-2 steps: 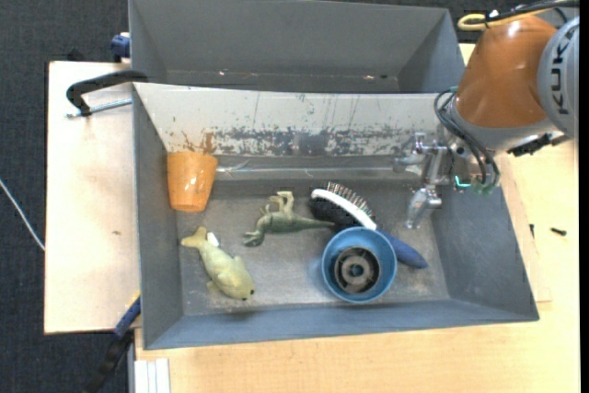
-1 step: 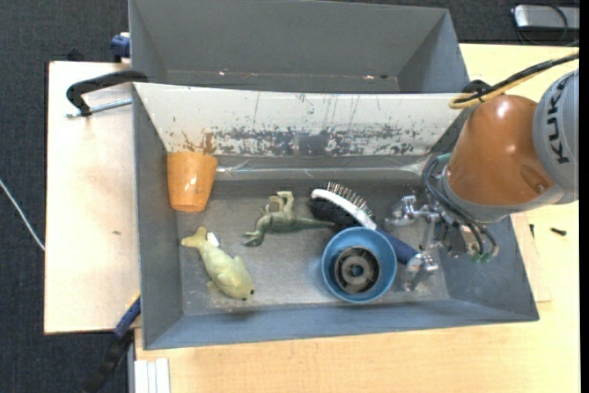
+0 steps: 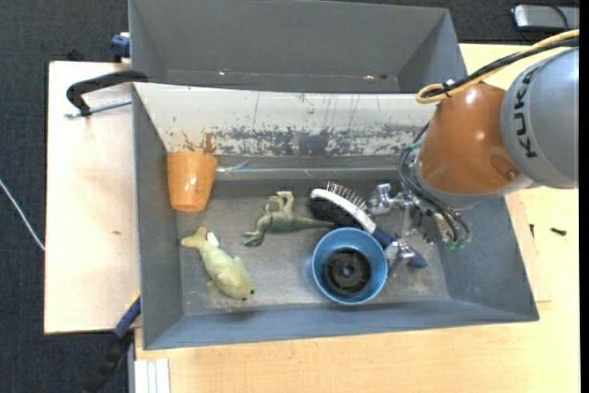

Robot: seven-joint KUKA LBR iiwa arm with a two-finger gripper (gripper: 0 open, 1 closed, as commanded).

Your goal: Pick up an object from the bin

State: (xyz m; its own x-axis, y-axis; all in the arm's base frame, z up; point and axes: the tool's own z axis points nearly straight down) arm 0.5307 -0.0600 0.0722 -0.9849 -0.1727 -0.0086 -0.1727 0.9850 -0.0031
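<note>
Evidently the gripper (image 3: 394,221) is low inside the bin (image 3: 152,216), near its right wall. The arm's orange wrist cover (image 3: 469,143) leans in over the right rim, probably because that is the only side from which the arm can reach the floor. Its metal tip sits among the crowded things on that side. A brush (image 3: 340,201) with dark bristles and a dark blue handle lies just to its left, seemingly touching it. A blue cup (image 3: 324,264), mouth up with something dark in its bottom, stands just beside it toward the front edge. The mechanism is too tangled against the brush to read, so I cannot tell whether the gripper is apart or together, or whether it is clamped on anything. The likeliest pick is the brush or the blue cup, since both lie by the tip. A green frog toy (image 3: 281,218) sprawls mid-floor right against the brush, and the rest sit well apart: a pale yellow-green fish-like toy (image 3: 225,270) lies toward the front left corner, and an orange cup (image 3: 190,179) rests against the rear left corner. The brush and cup are so close together that a grab here could nudge one while catching the other.
</note>
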